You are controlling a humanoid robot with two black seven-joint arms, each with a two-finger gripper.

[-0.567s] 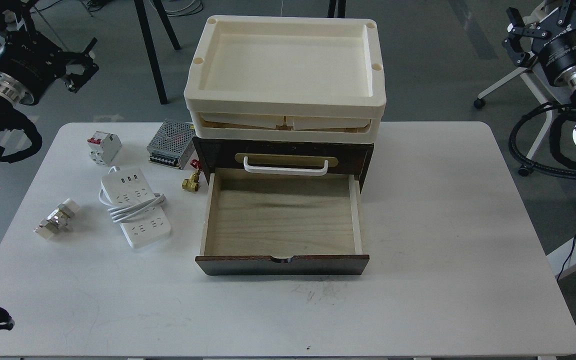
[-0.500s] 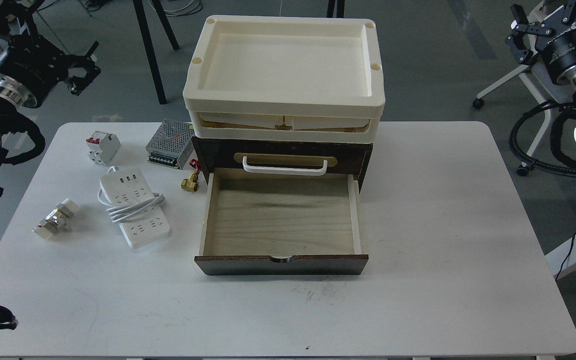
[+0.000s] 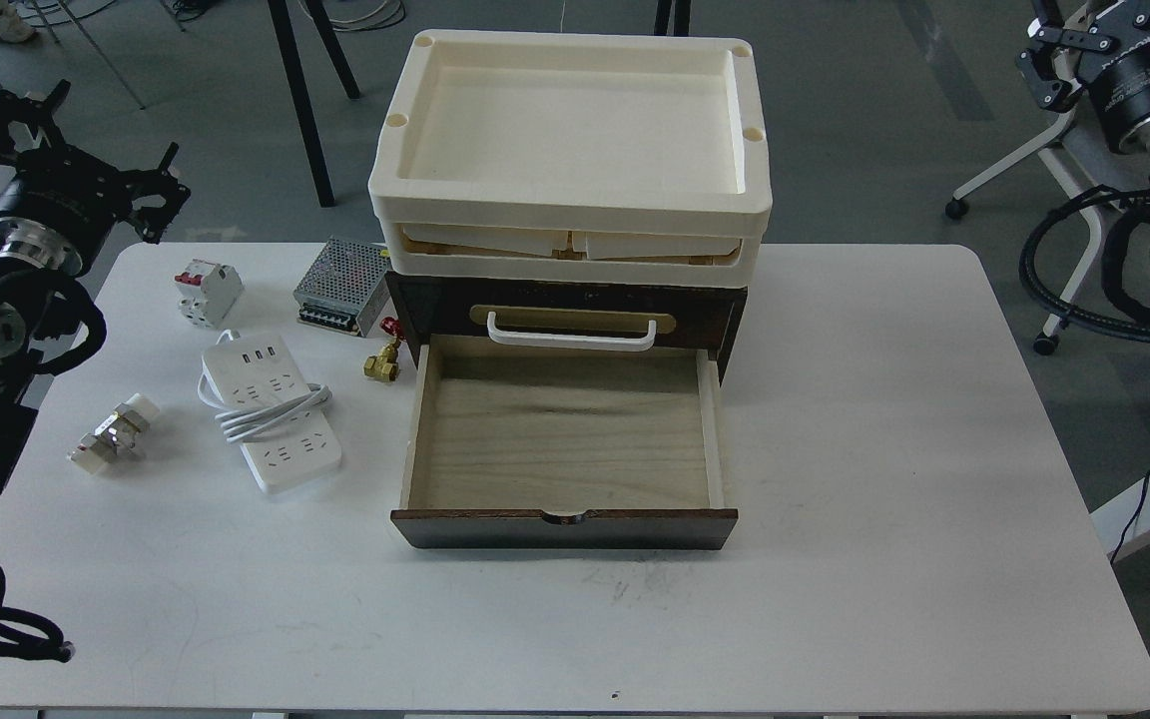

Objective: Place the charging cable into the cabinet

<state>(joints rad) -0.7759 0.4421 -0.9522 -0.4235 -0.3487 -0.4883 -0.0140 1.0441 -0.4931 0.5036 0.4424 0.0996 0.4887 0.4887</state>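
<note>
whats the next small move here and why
Probably bring the left hand down over the charging cable. The cable lies untouched on the table left of the cabinet, whose drawer is already open, and the left hand is the nearer one.

White table (image 3: 884, 449) with cabinet (image 3: 565, 300), charging cable (image 3: 271, 411), circuit breaker (image 3: 208, 293), power supply (image 3: 343, 286), brass valve (image 3: 382, 361), small fitting (image 3: 114, 432).
</note>
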